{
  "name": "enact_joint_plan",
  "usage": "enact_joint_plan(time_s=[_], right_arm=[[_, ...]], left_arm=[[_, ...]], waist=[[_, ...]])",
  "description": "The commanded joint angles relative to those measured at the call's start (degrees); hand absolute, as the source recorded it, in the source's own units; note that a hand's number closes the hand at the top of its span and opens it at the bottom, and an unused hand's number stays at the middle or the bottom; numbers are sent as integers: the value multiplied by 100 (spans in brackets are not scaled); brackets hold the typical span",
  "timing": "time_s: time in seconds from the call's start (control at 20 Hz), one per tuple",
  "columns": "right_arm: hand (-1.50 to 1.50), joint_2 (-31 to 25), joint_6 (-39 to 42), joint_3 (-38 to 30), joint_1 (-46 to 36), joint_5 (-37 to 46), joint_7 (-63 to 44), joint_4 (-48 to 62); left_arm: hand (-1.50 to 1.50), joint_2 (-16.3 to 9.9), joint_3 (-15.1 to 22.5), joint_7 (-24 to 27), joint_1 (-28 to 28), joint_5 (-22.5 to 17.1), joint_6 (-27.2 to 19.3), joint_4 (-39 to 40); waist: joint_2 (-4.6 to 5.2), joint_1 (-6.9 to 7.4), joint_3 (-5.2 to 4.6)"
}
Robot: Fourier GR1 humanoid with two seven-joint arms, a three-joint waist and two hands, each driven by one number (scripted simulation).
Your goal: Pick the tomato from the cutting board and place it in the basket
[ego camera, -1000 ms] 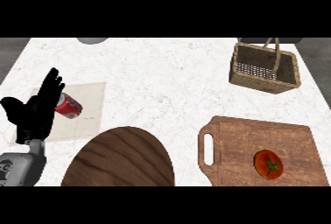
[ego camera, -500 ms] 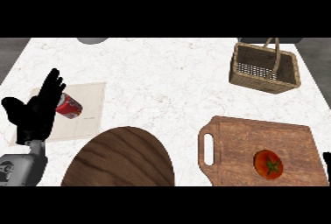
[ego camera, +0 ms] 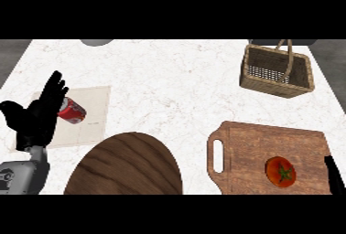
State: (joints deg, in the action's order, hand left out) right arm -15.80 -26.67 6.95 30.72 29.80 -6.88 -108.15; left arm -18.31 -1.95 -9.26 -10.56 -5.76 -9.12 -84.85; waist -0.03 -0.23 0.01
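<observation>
A red tomato (ego camera: pixel 281 171) with a green stem lies on the wooden cutting board (ego camera: pixel 256 141) at the lower right. A wicker basket (ego camera: pixel 276 71) with a handle stands at the upper right, apart from the board. My left hand (ego camera: pixel 37 116) rests open at the left edge, fingers up. Only a thin black sliver of my right hand (ego camera: pixel 333 175) shows at the right edge, just right of the tomato.
A red can (ego camera: pixel 71 111) lies on a pale mat (ego camera: pixel 91 116) beside my left hand. A round dark wooden plate (ego camera: pixel 126 167) sits at the bottom centre. The marble counter (ego camera: pixel 169 77) spreads between them.
The right hand has risen a little further into view at the lower right edge. The left hand, tomato and basket have not moved.
</observation>
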Motion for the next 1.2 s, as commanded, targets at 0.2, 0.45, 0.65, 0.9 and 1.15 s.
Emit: enact_joint_plan(time_s=[0.2, 0.45, 0.65, 0.9, 1.15], right_arm=[[-150, 376, 185, 0, -295, 471, -418, 32], [-150, 426, 67, -312, -765, 395, 29, 1108], [-150, 311, 466, -424, -889, 562, -576, 631], [-150, 545, 305, -499, -981, 635, -133, 1280], [-150, 814, 135, -402, -1322, 951, -75, 1838]], left_arm=[[0, 199, -195, 271, -9, 235, 180, 237], [0, 330, -250, 479, -428, 414, 95, 875], [0, 737, 95, 43, -142, 623, -203, 127], [0, 545, -266, 537, 20, 592, 195, 438], [0, 313, -522, 195, 154, 464, 442, 13]], waist=[[1, 1, -2], [9, -9, -1], [3, 7, -1], [4, 2, -2], [4, 18, -1]])
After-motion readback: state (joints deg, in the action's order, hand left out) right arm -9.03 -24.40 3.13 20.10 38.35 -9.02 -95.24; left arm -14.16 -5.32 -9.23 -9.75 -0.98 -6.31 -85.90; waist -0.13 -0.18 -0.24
